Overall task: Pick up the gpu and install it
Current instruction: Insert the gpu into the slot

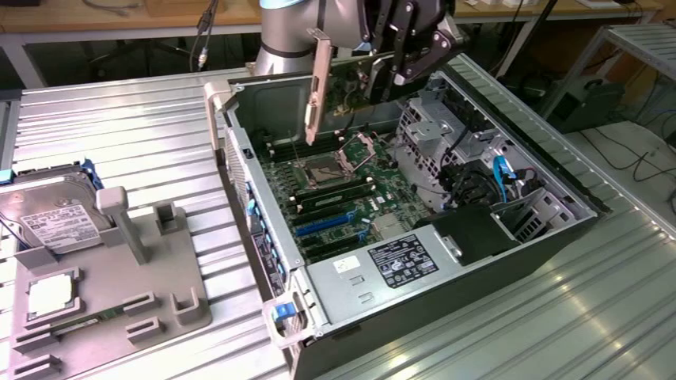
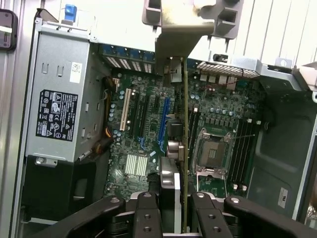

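Over motherboard (image 1: 340, 198), gpu (image 1: 349, 89) edgewise, bracket (image 1: 316, 87) facing rear

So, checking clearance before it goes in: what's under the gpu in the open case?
The motherboard, with a blue slot on one side and the CPU socket on the other. The gpu, edge-on in the gripper, hides the strip directly beneath.
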Tool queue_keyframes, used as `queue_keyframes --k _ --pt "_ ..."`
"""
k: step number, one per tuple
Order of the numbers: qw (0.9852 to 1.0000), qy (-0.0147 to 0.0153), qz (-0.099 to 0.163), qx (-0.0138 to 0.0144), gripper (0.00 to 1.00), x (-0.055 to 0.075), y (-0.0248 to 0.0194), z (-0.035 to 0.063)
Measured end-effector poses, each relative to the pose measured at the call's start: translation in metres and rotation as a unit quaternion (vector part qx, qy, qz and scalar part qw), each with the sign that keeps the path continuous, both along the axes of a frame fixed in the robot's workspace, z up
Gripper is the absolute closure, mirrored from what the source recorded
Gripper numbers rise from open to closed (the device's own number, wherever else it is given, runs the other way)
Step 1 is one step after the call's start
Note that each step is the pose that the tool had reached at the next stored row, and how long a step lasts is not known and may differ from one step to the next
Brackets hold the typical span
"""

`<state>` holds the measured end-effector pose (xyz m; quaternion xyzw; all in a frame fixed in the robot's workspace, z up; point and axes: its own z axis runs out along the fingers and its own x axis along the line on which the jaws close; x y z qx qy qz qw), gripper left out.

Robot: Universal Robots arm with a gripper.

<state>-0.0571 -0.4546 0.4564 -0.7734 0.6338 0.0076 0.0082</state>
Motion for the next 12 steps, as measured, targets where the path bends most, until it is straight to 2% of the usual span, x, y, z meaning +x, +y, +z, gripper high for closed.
queue_keyframes --k 5,6,8,12 --pt "0.9992 -0.0003 0.039 0.0000 0.72 0.0002 0.0001 -0.0003" --pt "0.9994 -0.0003 0.035 0.0000 0.72 0.0003 0.0002 -0.0005" --pt "1.0000 -0.0003 0.001 -0.0001 0.72 0.0002 0.0002 -0.0019" --pt "0.9994 -0.0003 -0.034 0.0000 0.72 0.0003 0.0001 -0.0039"
